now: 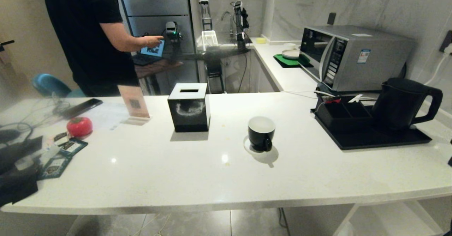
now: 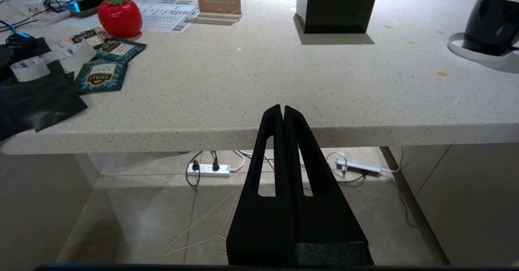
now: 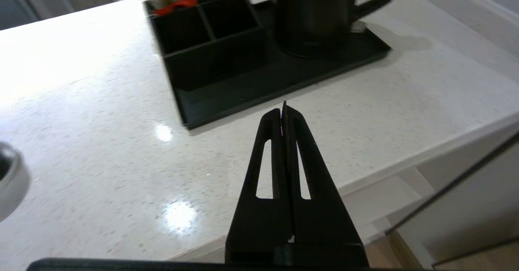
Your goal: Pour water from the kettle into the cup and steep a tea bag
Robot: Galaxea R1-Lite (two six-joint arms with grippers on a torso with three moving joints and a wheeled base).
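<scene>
Kettle: the matte-black kettle (image 1: 400, 102) stands upright at the right end of a black tray (image 1: 374, 139) on the white counter (image 1: 219, 179), its loop handle turned to the right.
Cup: the black cup (image 1: 261, 133) with a white inside sits on a small white coaster near the middle of the counter, well apart from the tray, its ear handle facing the near edge.
Organiser: a black compartment box (image 1: 340, 113) sits on the tray just left of the kettle.
Right gripper: the right gripper (image 3: 285, 111) has its fingers pressed together and holds nothing; it hangs above the counter's near edge, pointing at the tray's front rim.
Left gripper: the left gripper (image 2: 282, 111) is closed and empty, level with the counter's front edge.
Tea bags: dark green tea sachets (image 2: 100, 75) lie at the counter's left end beside a red strawberry-shaped object (image 2: 120, 17).
Other: a black cube tissue box (image 1: 189, 107) stands left of the cup; a microwave (image 1: 349, 58) sits behind the tray; a person (image 1: 88, 35) in a black shirt stands beyond the counter.
</scene>
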